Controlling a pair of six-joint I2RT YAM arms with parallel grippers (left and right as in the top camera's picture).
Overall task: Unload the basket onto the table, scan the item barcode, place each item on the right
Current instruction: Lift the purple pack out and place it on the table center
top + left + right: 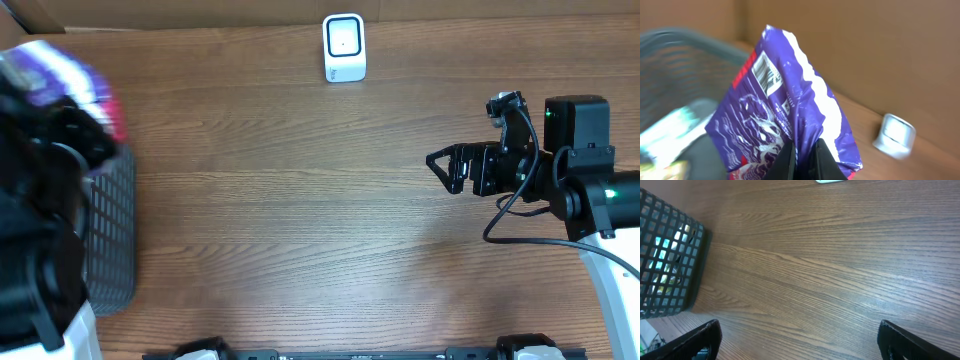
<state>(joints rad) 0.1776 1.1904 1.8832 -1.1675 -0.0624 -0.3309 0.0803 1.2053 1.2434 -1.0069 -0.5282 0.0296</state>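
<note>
A purple and white snack bag (785, 120) with a printed barcode (766, 75) near its top hangs in my left gripper (804, 159), whose black fingers are shut on the bag's lower edge. In the overhead view the bag (62, 80) is a blur at the far left, above the basket. The white barcode scanner (344, 47) stands at the table's back edge; the left wrist view also catches this scanner (895, 136) at the right. My right gripper (436, 165) hovers open over bare wood at the right, holding nothing.
A dark mesh basket (108, 235) sits at the table's left edge, with other packets inside (667, 255). A cardboard wall (865, 45) runs behind the table. The left arm (35, 250) covers much of the left side.
</note>
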